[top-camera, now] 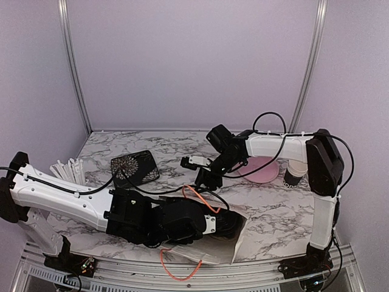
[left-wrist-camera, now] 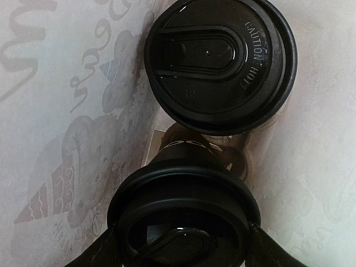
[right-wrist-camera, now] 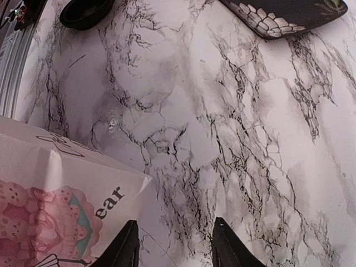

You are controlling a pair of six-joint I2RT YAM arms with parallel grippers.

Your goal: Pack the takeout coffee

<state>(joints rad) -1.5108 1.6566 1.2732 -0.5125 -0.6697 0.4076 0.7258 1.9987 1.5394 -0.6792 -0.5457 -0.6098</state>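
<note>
Hidden: in the top view the left arm runs into the bag. The left claw and most of both lidded cups are out of sight there and show only in the left wrist view.
Cut off: the near cup runs off the bottom of that view, and only the ends of the fingers show.
Hard to tell: a black round thing lies well ahead of the right claw, to its left, and is cut by the top edge. Whether it is a lid or a dish cannot be told.
Left claw: wide apart and clamped on the near cup, with one finger at each side under the lid rim.
Right claw: fingers apart with nothing between them, touching nothing, over bare desk.
Far cup: inside the bag, lidded, straight ahead of the left claw just past the near cup. Whether the two touch cannot be told.
Open cup: lidless with a white inside, on the desk well to the right of the right claw, beside a pink plate.
Bag edge: just beside the right claw's left finger; contact cannot be told.
Tray: black and patterned, ahead and right of the right claw, and cut off.
Writing: the far cup's lid reads "CAUTION" and "HOT". The near cup has white lettering on its side that is too dark to read. The outside of the bag shows "ear", the end of a word, above a pink cupcake print.
</note>
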